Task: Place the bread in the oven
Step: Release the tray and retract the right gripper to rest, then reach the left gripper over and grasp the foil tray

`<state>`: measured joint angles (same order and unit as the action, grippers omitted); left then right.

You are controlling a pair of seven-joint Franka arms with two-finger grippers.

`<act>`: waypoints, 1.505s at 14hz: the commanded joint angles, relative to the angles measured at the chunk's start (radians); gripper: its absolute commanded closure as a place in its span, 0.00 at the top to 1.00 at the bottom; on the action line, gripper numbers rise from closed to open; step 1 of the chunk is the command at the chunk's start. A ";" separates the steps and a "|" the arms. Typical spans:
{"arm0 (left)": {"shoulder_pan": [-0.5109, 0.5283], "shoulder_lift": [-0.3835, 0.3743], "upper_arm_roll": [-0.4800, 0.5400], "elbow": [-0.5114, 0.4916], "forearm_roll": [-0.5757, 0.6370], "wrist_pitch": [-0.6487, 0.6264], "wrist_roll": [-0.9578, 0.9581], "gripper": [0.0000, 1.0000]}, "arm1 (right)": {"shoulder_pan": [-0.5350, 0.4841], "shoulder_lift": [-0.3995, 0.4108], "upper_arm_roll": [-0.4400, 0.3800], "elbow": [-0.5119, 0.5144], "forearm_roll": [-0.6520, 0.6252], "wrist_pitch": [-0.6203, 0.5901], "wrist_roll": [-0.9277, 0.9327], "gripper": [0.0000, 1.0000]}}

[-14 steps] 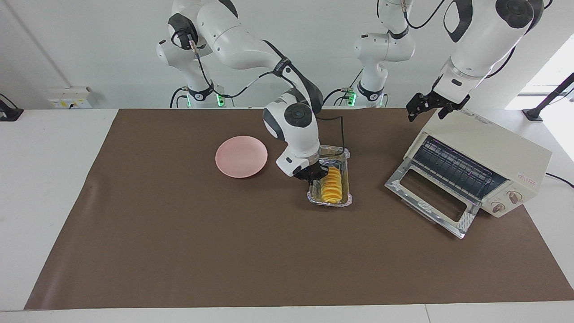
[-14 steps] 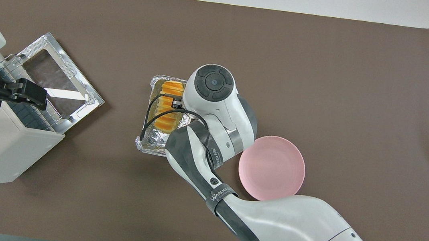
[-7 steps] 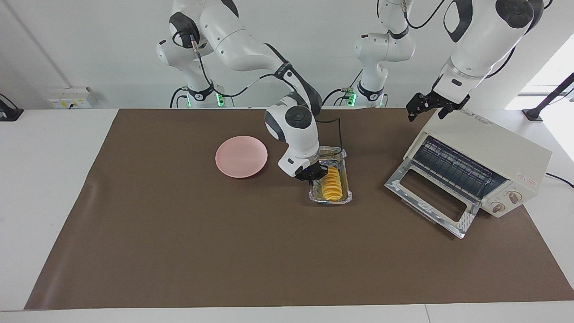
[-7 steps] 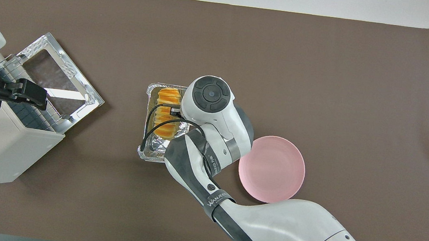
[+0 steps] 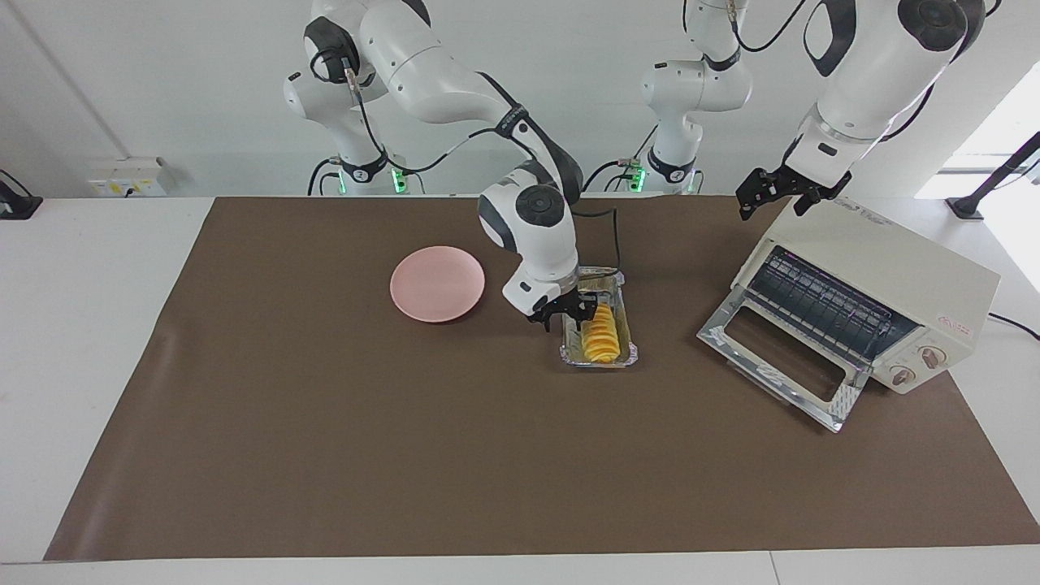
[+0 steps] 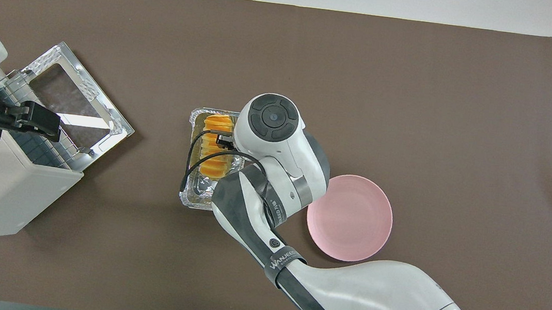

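Two hands are in view. The right hand (image 5: 563, 314) is down beside the middle of the golden yellow-orange ridged loaf of bread (image 5: 601, 336), its dark fingers (image 5: 582, 312) parted wide; from the facing view they appear clear of the loaf, though contact cannot be ruled out. In the overhead view the arm's wrist covers this hand. The bread lies lengthwise in a rectangular silver foil tray (image 5: 627, 354), which sits near the middle of the counter (image 5: 406, 455), somewhat toward the edge nearest the robots. Beside the tray, toward the right arm's end, rests a round pink plate (image 5: 437, 283), apart from the tray.

The left hand (image 5: 776, 193) waits in the air over the top corner of the boxy cream-white toaster oven (image 5: 886, 268), fingers spread. The oven stands toward the left arm's end of the counter, turned at an angle. Its glass-windowed, metal-framed door (image 5: 780, 366) is folded down flat on the brown mat (image 6: 420, 78), and the wire rack (image 5: 821, 305) shows inside. Two round knobs (image 5: 916, 366) sit at the front panel.
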<state>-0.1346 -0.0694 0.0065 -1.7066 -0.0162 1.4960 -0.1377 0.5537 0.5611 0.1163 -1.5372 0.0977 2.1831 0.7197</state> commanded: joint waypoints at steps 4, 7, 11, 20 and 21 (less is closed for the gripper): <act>0.015 -0.013 -0.005 -0.008 -0.007 0.006 0.006 1.00 | -0.204 -0.150 -0.004 0.045 0.025 -0.175 -0.022 1.00; 0.015 -0.013 -0.005 -0.008 -0.008 0.006 0.006 1.00 | -0.340 -0.213 -0.006 0.040 0.023 -0.230 -0.176 1.00; 0.015 -0.013 -0.005 -0.008 -0.008 0.006 0.006 1.00 | -0.495 -0.286 -0.009 0.042 0.011 -0.362 -0.538 1.00; -0.008 -0.030 -0.055 -0.016 -0.013 -0.010 0.012 1.00 | -0.598 -0.470 -0.010 0.004 -0.089 -0.605 -0.818 1.00; -0.020 -0.030 -0.074 -0.019 -0.013 -0.002 0.006 1.00 | -0.598 -0.496 -0.010 -0.023 -0.089 -0.605 -0.815 1.00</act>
<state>-0.1387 -0.0754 -0.0397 -1.7066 -0.0172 1.4920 -0.1355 -0.0257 0.1314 0.0944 -1.4806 0.0164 1.5695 -0.0686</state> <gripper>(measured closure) 0.000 0.000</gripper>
